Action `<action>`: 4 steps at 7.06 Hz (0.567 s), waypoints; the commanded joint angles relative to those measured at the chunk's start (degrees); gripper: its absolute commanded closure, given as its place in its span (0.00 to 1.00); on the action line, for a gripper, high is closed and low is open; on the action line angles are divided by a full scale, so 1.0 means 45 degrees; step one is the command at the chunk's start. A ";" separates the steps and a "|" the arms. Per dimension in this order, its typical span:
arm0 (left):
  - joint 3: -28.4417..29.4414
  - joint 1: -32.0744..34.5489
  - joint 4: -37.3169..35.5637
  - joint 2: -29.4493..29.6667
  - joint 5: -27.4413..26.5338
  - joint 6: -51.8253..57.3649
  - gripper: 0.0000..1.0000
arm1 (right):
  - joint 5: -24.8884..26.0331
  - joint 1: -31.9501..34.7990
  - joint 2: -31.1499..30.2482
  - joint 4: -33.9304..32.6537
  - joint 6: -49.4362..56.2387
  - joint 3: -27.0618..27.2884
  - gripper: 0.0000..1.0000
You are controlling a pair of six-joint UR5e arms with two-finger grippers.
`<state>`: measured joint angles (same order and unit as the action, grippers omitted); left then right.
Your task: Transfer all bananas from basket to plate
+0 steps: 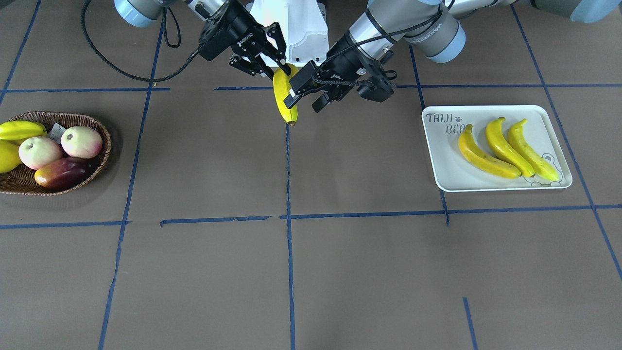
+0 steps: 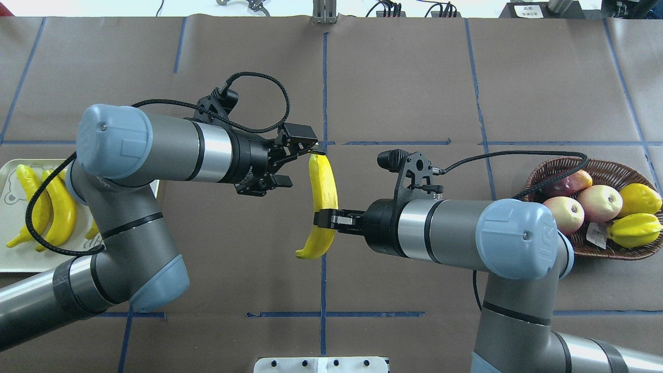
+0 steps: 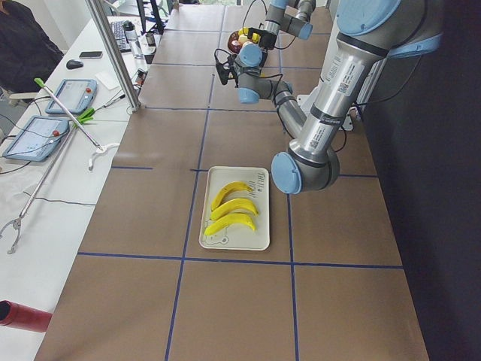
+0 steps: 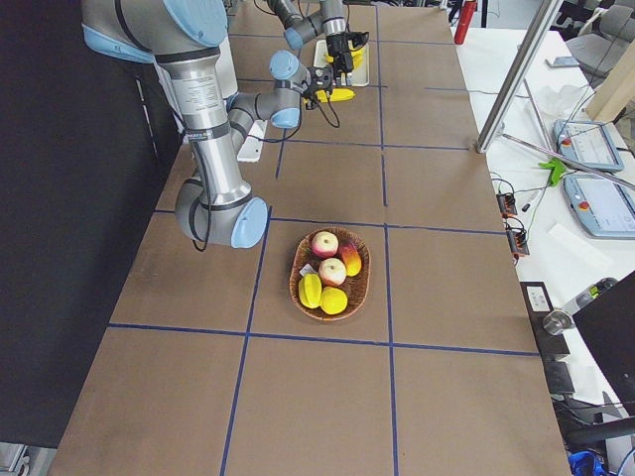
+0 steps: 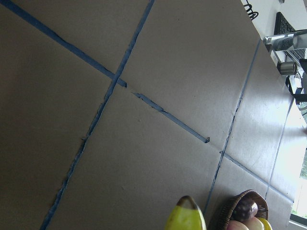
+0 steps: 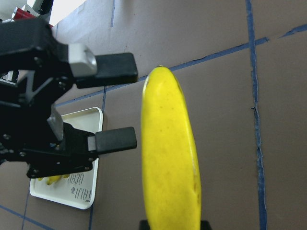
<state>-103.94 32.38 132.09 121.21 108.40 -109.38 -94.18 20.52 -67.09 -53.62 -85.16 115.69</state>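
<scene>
A yellow banana [image 2: 323, 197] hangs in the air over the table's middle, also seen in the front view [image 1: 284, 99] and the right wrist view [image 6: 170, 158]. My right gripper [image 2: 327, 218] is shut on its lower half. My left gripper [image 2: 300, 167] is open beside the banana's far end, its fingers [image 6: 115, 67] to one side of it and not around it. Three bananas [image 1: 505, 150] lie on the white plate [image 1: 447, 180]. The wicker basket [image 2: 595, 254] holds other fruit; I see no banana in it.
The basket [image 1: 58, 116] holds two pink-cream fruits [image 1: 60, 146], a red-purple mango [image 1: 60, 174] and other yellow fruits [image 2: 634, 217]. Blue tape lines cross the brown table. Operators' tablets and cables lie beyond the far edge [image 3: 45, 113].
</scene>
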 commanded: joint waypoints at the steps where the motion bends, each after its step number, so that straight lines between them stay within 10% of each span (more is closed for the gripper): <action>1: 0.0031 -0.0494 -0.0095 0.0270 -0.0026 0.0028 0.01 | 0.0011 -0.0009 0.0007 0.0001 0.0000 0.0033 0.97; 3: 0.0379 -0.0497 0.0020 0.0271 -0.0026 0.0029 0.10 | 0.0011 0.0010 0.0007 0.0001 0.0000 0.0091 0.97; 4: 0.0402 -0.0536 -0.0134 0.0329 -0.0045 0.0009 0.67 | 0.0011 -0.0009 -0.0012 0.0001 0.0000 0.0111 0.97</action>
<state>-102.63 30.15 131.87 122.48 108.26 -109.27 -94.13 20.54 -67.10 -53.59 -85.17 116.06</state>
